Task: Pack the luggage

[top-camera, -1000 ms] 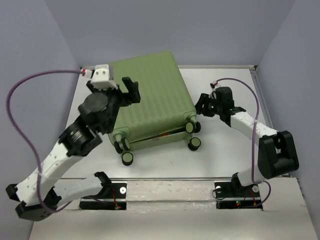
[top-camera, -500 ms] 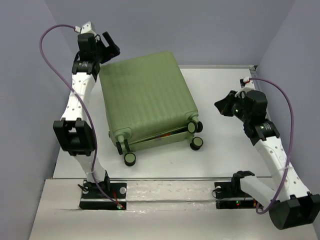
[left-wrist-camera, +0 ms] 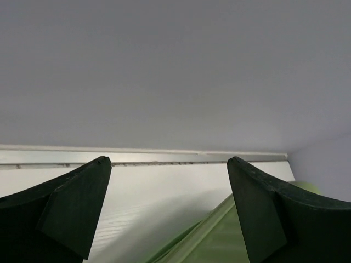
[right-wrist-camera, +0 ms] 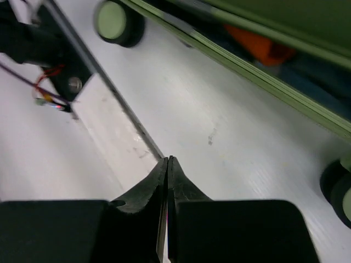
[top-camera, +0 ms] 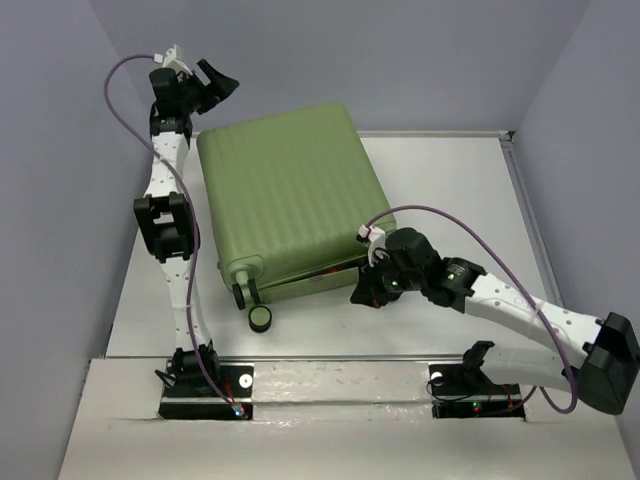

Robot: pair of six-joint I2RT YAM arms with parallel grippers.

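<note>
Since a second ago our right gripper has swung to the near edge of the suitcase, fingers pressed together on nothing, and our left gripper has moved over to the far left corner, fingers wide apart. The suitcase lies flat on the table, not quite shut, with something orange showing in the gap. It looks big, hard, smooth and likely heavy, so we would push on its top or hook an edge.
</note>
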